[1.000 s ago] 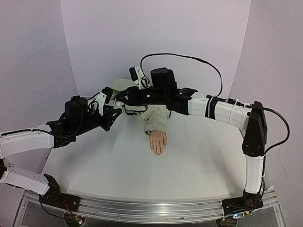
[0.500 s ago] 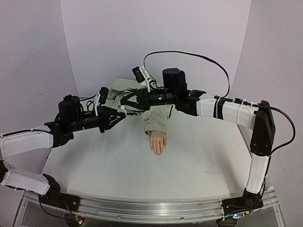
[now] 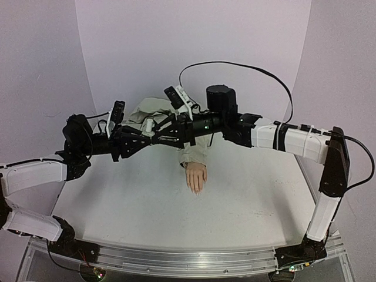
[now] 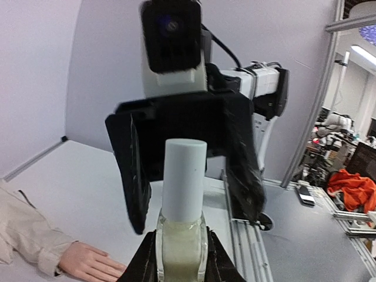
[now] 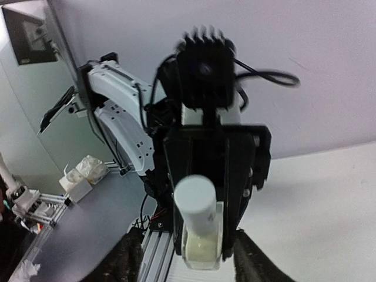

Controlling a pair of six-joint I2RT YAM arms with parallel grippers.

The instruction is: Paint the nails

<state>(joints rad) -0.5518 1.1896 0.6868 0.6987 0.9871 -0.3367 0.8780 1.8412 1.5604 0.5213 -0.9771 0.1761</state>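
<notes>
1. The left fingers [image 4: 147,261] pinch a small bottle [image 4: 182,238], its white cap [image 4: 184,176] aimed up.
2. The right fingers [image 4: 132,176] stand spread either side of that cap, not closed on it.
3. On the counter [image 3: 129,202], nearer than both, lies the mannequin hand [image 3: 196,175], its long axis running far to near, beige sleeve [image 3: 197,151] at the far end.
4. Its nails [image 3: 195,190] sit at the near end, fingertips pointing at the near edge, too tiny to make out.
</notes>
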